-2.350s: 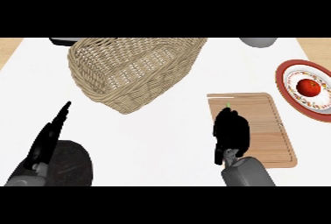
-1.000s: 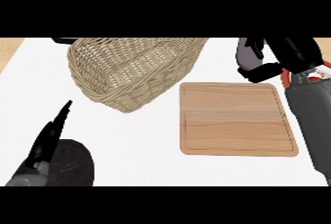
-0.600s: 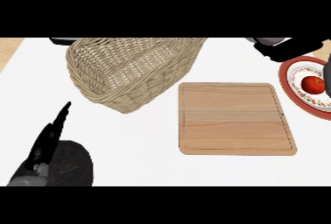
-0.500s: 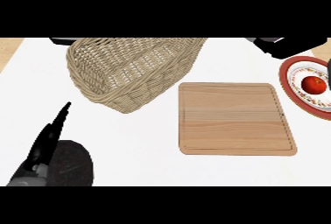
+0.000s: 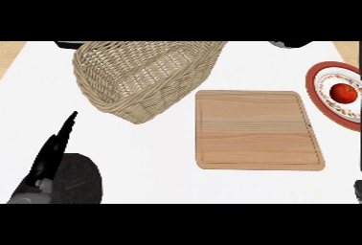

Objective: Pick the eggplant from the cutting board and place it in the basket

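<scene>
One hand (image 5: 56,148) shows in the head view — the left, at the lower left, its fingers straight and together, pointing up and slightly right over the white tabletop (image 5: 141,158). It touches nothing and holds nothing. Its grey forearm sits below it at the view's lower edge, with a dark round object just beside it on the right.

Right hand: it does not show as a hand anywhere. A small dark sliver lies at the right edge low down, too little of it to say what it is.

Board (image 5: 258,129) — light wood, rounded corners, a groove running near its rim — lies flat right of centre, its top bare. No eggplant can be seen on it or anywhere else in the view; whether it lies inside the basket cannot be told.

Basket (image 5: 141,76) stands at the upper left of centre, woven of tan wicker, tilted so that its open side faces toward the top of the view and its weave shows through. Its lower right rim comes just beside the board's upper left corner, without clear contact.

Plate (image 5: 332,93), red-rimmed with a patterned white inside, sits at the right edge, near the board's upper right corner and apart from it. A red tomato (image 5: 344,92) rests on it. Two dark things are cut off at the top edge, one at the left and one at the right; neither can be made out.
</scene>
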Robot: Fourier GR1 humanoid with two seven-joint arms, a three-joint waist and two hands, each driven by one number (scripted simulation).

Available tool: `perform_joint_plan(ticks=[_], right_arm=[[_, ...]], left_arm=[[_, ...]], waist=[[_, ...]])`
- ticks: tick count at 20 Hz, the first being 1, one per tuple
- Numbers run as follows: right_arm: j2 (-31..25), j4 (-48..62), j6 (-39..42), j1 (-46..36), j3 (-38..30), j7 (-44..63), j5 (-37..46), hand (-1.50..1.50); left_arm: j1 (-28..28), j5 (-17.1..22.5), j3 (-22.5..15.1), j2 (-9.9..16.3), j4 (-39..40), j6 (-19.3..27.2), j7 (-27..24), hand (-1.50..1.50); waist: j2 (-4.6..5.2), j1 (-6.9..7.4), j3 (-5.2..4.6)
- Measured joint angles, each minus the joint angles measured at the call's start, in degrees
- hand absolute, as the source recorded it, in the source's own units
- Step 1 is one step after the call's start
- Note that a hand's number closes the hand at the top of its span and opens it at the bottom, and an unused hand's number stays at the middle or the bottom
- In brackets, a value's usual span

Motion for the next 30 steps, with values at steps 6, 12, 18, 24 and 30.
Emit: perform_joint_plan(ticks=[6,12,18,24,30], right_arm=[[4.3,4.8,0.0,-5.2,1.6,3.7,-0.7,1.50],[9.5,8.5,-1.9,-8.4,5.1,6.2,1.0,1.50],[12.7,14.7,-5.9,-9.9,7.8,5.8,4.8,1.50],[16.0,22.8,-12.7,-11.5,10.5,5.2,10.4,-1.50],[18.9,31.7,-19.1,-13.2,10.5,2.9,10.3,-1.50]], left_arm=[[0.3,0.0,0.5,0.1,-1.0,-1.1,0.2,0.00],[-0.4,0.0,1.3,-0.2,0.4,-1.8,-0.7,0.00],[0.3,-1.6,0.7,-1.4,-0.9,-0.8,-0.2,0.00],[-0.7,-1.7,1.2,-1.6,0.6,-1.4,-1.3,0.00],[-0.8,-1.9,1.3,-2.0,-0.4,-2.0,-0.2,0.00]], waist=[[0.11,0.30,-0.01],[0.12,0.29,0.05],[0.18,0.41,0.02],[0.28,0.65,0.12],[0.39,1.01,0.05]])
